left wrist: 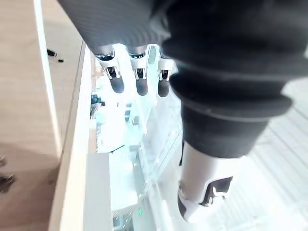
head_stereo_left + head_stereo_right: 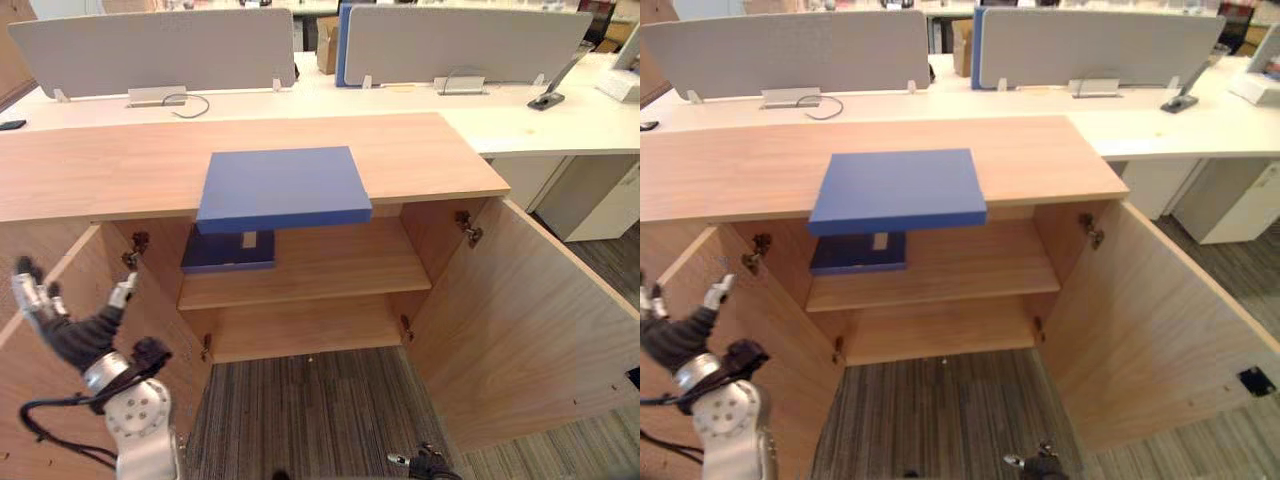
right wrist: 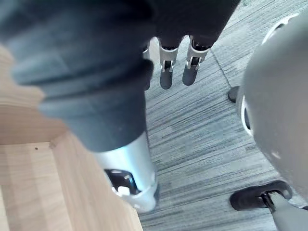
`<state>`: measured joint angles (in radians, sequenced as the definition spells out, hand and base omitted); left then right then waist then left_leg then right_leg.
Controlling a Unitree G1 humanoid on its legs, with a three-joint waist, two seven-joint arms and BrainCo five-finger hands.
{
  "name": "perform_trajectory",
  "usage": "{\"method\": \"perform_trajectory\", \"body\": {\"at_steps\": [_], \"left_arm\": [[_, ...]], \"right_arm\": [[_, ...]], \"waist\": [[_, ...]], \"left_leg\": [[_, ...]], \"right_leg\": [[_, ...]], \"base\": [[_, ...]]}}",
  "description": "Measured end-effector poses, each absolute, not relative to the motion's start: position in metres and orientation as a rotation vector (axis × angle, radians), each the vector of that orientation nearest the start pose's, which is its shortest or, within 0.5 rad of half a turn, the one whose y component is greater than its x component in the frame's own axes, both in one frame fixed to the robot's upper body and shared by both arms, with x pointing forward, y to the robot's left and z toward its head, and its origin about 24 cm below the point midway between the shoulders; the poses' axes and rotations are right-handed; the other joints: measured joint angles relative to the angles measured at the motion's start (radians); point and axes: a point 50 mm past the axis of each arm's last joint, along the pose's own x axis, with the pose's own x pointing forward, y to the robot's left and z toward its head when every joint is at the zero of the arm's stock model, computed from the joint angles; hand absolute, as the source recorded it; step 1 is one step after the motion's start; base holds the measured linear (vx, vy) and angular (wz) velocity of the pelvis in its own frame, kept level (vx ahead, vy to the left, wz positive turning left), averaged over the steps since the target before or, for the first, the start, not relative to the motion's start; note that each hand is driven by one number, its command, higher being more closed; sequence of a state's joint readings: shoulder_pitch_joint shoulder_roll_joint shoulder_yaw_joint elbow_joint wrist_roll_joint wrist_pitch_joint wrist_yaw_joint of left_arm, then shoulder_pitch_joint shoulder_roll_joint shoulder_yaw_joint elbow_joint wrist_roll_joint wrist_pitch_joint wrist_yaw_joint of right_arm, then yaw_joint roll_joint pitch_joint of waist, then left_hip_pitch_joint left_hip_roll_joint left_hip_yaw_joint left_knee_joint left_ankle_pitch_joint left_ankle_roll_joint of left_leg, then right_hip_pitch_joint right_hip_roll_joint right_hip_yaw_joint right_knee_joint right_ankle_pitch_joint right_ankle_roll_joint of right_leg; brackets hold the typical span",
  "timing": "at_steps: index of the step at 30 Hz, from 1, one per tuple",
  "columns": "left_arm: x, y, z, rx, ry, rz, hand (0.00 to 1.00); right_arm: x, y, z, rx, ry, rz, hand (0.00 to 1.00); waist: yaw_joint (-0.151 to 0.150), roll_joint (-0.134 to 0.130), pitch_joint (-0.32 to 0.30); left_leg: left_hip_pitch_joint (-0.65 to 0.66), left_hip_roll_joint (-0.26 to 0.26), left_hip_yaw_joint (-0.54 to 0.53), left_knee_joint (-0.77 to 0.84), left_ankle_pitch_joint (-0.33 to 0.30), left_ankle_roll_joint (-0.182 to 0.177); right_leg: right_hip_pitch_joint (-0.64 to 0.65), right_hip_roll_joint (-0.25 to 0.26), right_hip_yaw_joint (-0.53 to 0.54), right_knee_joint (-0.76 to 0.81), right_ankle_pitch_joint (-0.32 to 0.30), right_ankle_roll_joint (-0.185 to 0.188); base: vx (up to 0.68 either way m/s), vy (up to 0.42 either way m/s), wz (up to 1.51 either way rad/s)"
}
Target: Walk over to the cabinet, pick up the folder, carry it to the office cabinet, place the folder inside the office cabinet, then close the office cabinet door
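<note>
Blue against the light wood, the folder (image 2: 283, 188) lies flat on top of the cabinet (image 2: 100, 165) at the centre of the frame, its front edge jutting out past the cabinet's lip above the open shelf (image 2: 330, 265), where a darker blue item (image 2: 228, 252) sits. Neither hand touches it. The left hand (image 2: 70, 325) is raised at the lower left with its fingers spread apart and empty, well short of the folder. The right hand (image 3: 166, 72) hangs low at the bottom edge over the carpet, fingers straight and loose. The step in hand looks like the pick-up. The overhang is the helpful part: fingers could slip under the jutting edge with the thumb on top, and the second hand could steady the far side so the flat folder does not tip or slide backward toward the white table (image 2: 560, 120).
</note>
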<state>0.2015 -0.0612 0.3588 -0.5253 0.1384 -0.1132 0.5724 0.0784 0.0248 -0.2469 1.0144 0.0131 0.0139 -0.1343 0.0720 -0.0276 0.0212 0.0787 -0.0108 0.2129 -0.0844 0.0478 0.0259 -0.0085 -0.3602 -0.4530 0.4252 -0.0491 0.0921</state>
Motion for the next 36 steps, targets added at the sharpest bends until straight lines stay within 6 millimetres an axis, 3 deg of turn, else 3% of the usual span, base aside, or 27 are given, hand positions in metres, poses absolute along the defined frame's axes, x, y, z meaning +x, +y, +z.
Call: {"method": "perform_trajectory", "body": {"at_steps": [2,4,5,7,8,9,12,15,18,22,27,28,29,30,31,33,36], "left_arm": [[0.159,0.257,0.128,0.133,-0.470,1.036,0.00],[0.157,0.259,0.128,0.129,-0.468,1.076,0.00],[0.157,0.259,0.128,0.129,-0.469,1.081,0.00],[0.156,0.259,0.128,0.141,-0.471,1.097,0.00],[0.155,0.260,0.128,0.150,-0.470,1.100,0.00],[0.154,0.260,0.130,0.162,-0.478,1.112,0.00],[0.146,0.262,0.137,0.194,-0.511,1.157,0.00],[0.145,0.261,0.141,0.201,-0.533,1.168,0.00],[0.144,0.261,0.141,0.214,-0.538,1.180,0.00],[0.144,0.261,0.142,0.208,-0.545,1.193,0.00],[0.142,0.262,0.142,0.232,-0.547,1.219,0.00],[0.142,0.262,0.142,0.256,-0.549,1.227,0.00],[0.142,0.262,0.143,0.269,-0.550,1.232,0.00],[0.141,0.261,0.143,0.309,-0.548,1.241,0.00],[0.140,0.262,0.143,0.339,-0.542,1.255,0.00],[0.143,0.258,0.143,0.375,-0.533,1.245,0.00],[0.151,0.244,0.146,0.381,-0.556,1.166,0.00]], "right_arm": [[0.095,-0.179,-0.162,0.088,1.110,-0.361,0.00],[0.098,-0.175,-0.162,0.089,1.103,-0.351,0.00],[0.100,-0.174,-0.161,0.093,1.098,-0.349,0.00],[0.106,-0.167,-0.160,0.108,1.078,-0.341,0.00],[0.106,-0.164,-0.160,0.115,1.077,-0.336,0.00],[0.106,-0.158,-0.161,0.110,1.083,-0.312,0.00],[0.108,-0.156,-0.160,0.079,1.082,-0.273,0.00],[0.109,-0.151,-0.160,0.082,1.077,-0.269,0.00],[0.110,-0.151,-0.160,0.081,1.076,-0.289,0.00],[0.109,-0.153,-0.160,0.086,1.082,-0.315,0.00],[0.107,-0.164,-0.160,0.092,1.086,-0.377,0.00],[0.107,-0.165,-0.160,0.096,1.086,-0.386,0.00],[0.106,-0.167,-0.160,0.095,1.087,-0.393,0.00],[0.103,-0.170,-0.161,0.088,1.094,-0.398,0.00],[0.101,-0.168,-0.162,0.093,1.102,-0.395,0.00],[0.099,-0.161,-0.163,0.098,1.114,-0.370,0.00],[0.097,-0.157,-0.164,0.087,1.121,-0.344,0.00]], "waist": [[-0.001,-0.005,0.000],[-0.001,-0.005,0.000],[-0.003,-0.005,0.002],[-0.026,-0.009,0.004],[-0.027,-0.018,0.004],[-0.024,-0.050,0.013],[-0.016,-0.015,-0.005],[-0.013,-0.017,-0.007],[-0.014,-0.016,-0.007],[0.001,-0.012,0.015],[0.035,-0.008,0.033],[0.047,-0.019,0.039],[0.048,-0.011,0.035],[0.045,-0.001,0.028],[0.047,-0.013,0.021],[0.045,-0.032,0.022],[0.043,-0.031,0.014]], "left_leg": [[0.023,-0.005,-0.001,0.003,-0.011,0.013],[0.028,0.009,-0.025,0.018,-0.023,0.017],[0.023,0.015,-0.031,0.022,-0.024,0.017],[0.001,0.040,-0.061,0.044,-0.031,0.003],[0.000,0.034,-0.071,0.052,-0.036,-0.003],[0.013,0.003,-0.072,0.057,-0.045,-0.012],[-0.004,0.058,-0.066,0.085,-0.056,-0.045],[-0.030,0.110,-0.066,0.124,-0.084,-0.082],[-0.060,0.132,-0.078,0.186,-0.129,-0.094],[-0.159,0.157,-0.084,0.482,-0.231,-0.082],[-0.252,0.195,-0.041,0.775,-0.243,-0.061],[-0.259,0.186,-0.059,0.752,-0.289,-0.062],[-0.256,0.183,-0.065,0.697,-0.293,-0.061],[-0.226,0.175,-0.089,0.552,-0.254,-0.077],[-0.188,0.148,-0.089,0.455,-0.250,-0.074],[-0.163,0.120,-0.073,0.400,-0.221,-0.063],[-0.117,0.091,-0.059,0.348,-0.199,-0.051]], "right_leg": [[-0.044,-0.056,-0.035,0.143,0.011,-0.047],[-0.073,-0.054,-0.051,0.202,-0.024,-0.010],[-0.083,-0.040,-0.053,0.199,-0.043,0.000],[-0.079,0.049,-0.034,0.072,-0.065,0.013],[-0.065,0.060,-0.039,0.014,-0.057,0.001],[-0.038,0.062,-0.048,-0.090,-0.057,-0.012],[-0.003,0.134,-0.068,-0.187,-0.054,-0.021],[0.030,0.201,-0.093,-0.264,-0.042,-0.037],[0.058,0.227,-0.113,-0.303,-0.042,-0.038],[0.131,0.240,-0.142,-0.336,-0.043,-0.038],[0.213,0.251,-0.119,-0.400,-0.041,-0.037],[0.209,0.241,-0.116,-0.397,-0.037,-0.030],[0.203,0.238,-0.115,-0.393,-0.036,-0.029],[0.184,0.240,-0.104,-0.391,-0.034,-0.022],[0.171,0.226,-0.094,-0.404,-0.026,-0.017],[0.169,0.199,-0.093,-0.405,-0.019,-0.019],[0.188,0.179,-0.091,-0.408,-0.018,-0.018]], "base": [[-0.07,0.073,0.06],[-0.05,0.004,0.21],[-0.01,-0.070,0.28],[-0.03,-0.134,0.41],[-0.01,-0.218,0.36],[0.04,-0.222,0.12],[0.10,-0.167,-0.06],[0.11,-0.146,-0.05],[0.15,-0.100,0.14],[0.12,0.010,0.26],[0.07,0.077,-0.02],[0.05,0.125,-0.20],[0.01,0.126,-0.19],[0.03,0.184,-0.15],[0.06,0.212,-0.15],[0.10,0.136,-0.07],[0.07,0.084,-0.04]]}}
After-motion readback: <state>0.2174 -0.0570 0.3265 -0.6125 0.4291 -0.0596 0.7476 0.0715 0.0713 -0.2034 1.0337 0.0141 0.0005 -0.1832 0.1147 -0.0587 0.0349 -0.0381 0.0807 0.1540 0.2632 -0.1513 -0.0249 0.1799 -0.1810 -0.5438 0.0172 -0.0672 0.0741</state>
